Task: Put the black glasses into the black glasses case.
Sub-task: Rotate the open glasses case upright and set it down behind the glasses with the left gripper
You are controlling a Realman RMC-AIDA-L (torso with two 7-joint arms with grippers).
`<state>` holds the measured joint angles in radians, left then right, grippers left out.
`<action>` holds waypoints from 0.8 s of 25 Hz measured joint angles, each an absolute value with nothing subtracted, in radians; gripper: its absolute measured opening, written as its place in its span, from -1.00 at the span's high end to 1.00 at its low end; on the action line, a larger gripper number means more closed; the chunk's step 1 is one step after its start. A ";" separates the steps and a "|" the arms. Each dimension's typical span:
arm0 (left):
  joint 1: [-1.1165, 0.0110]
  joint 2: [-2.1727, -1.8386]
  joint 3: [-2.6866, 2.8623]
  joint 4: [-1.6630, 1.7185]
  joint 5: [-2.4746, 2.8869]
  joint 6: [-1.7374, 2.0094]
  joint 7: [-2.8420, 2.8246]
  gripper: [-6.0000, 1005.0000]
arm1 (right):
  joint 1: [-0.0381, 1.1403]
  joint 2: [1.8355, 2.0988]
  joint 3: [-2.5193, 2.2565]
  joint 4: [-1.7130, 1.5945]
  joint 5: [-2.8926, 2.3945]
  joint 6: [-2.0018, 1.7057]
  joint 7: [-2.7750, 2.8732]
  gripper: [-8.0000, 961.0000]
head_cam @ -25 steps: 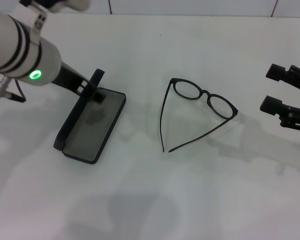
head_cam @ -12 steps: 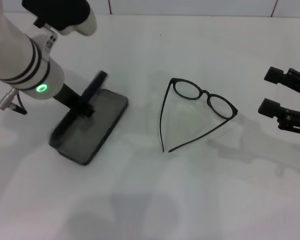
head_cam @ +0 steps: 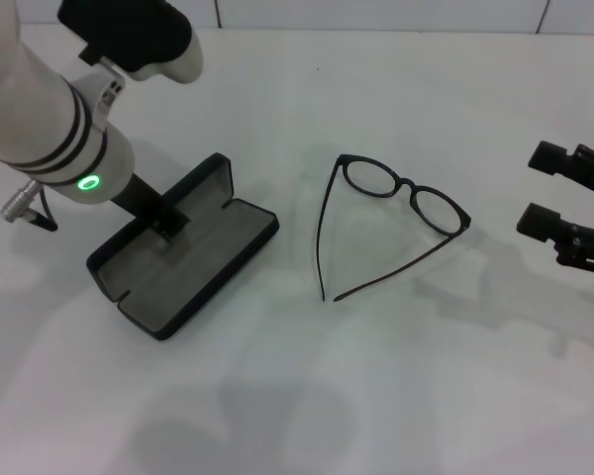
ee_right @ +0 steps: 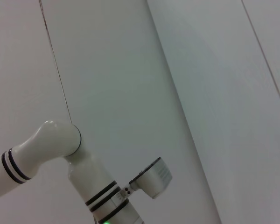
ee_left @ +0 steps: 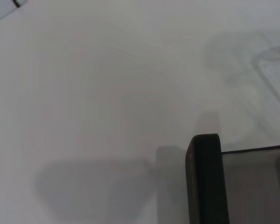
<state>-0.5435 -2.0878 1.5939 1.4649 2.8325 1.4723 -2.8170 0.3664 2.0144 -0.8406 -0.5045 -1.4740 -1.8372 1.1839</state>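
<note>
Centrally black glasses (head_cam: 396, 223), right end effector (head_cam: 554, 203) beside

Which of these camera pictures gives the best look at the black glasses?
The head view: the black glasses lie whole on the table, temples unfolded, beside the open black glasses case. The left wrist view catches only a dark sliver at its edge; the right wrist view shows none.

My head looks down on the table (head_cam: 396, 396), my left wrist sits close above the black glasses case (ee_left: 205, 186) (both see it), my right wrist looks up at the wall (ee_right: 130, 70)
</note>
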 joint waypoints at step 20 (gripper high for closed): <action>-0.535 -2.091 1.716 1.513 2.834 1.039 -2.430 0.60 | 0.297 2.014 -0.822 -0.502 -1.471 -1.884 1.177 -0.81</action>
